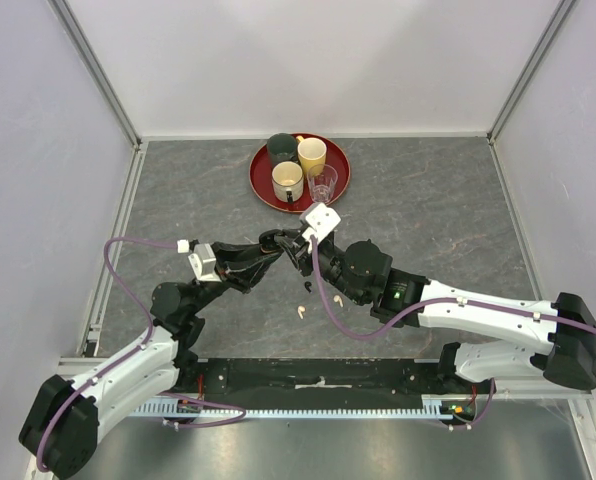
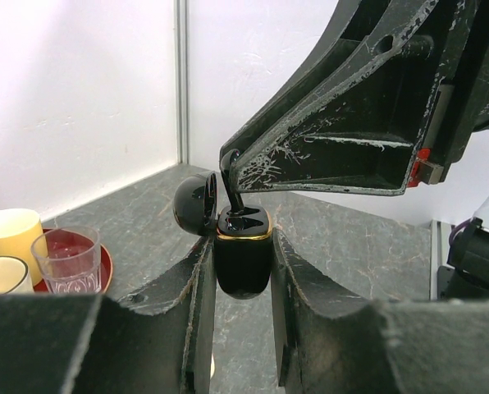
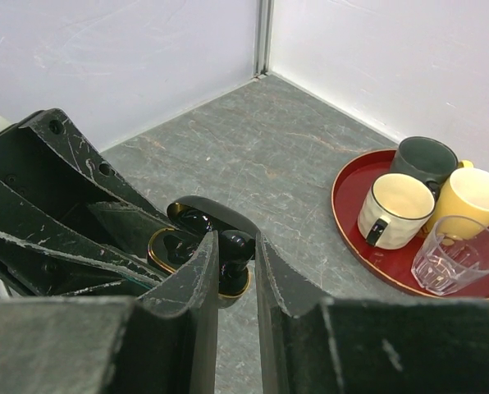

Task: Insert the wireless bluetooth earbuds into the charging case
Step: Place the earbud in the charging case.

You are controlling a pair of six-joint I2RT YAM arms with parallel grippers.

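Note:
My left gripper (image 1: 275, 243) (image 2: 243, 246) is shut on the black charging case (image 2: 243, 256) with a gold rim, held upright above the table with its lid (image 2: 195, 203) open. My right gripper (image 1: 298, 250) (image 3: 236, 246) is shut on a black earbud (image 3: 237, 249) (image 2: 230, 176) and holds it stem down, its tip at the case's opening (image 3: 164, 246). Two cream-white earbuds (image 1: 306, 288) (image 1: 302, 312) lie on the table just below the grippers. The second black earbud lies on the table near them.
A red round tray (image 1: 261, 190) (image 3: 349, 228) stands at the back centre with a dark green mug (image 1: 281, 147), a yellow mug (image 1: 312, 153), a cream mug (image 1: 288, 180) and a clear glass (image 1: 323, 184). White walls enclose the grey table.

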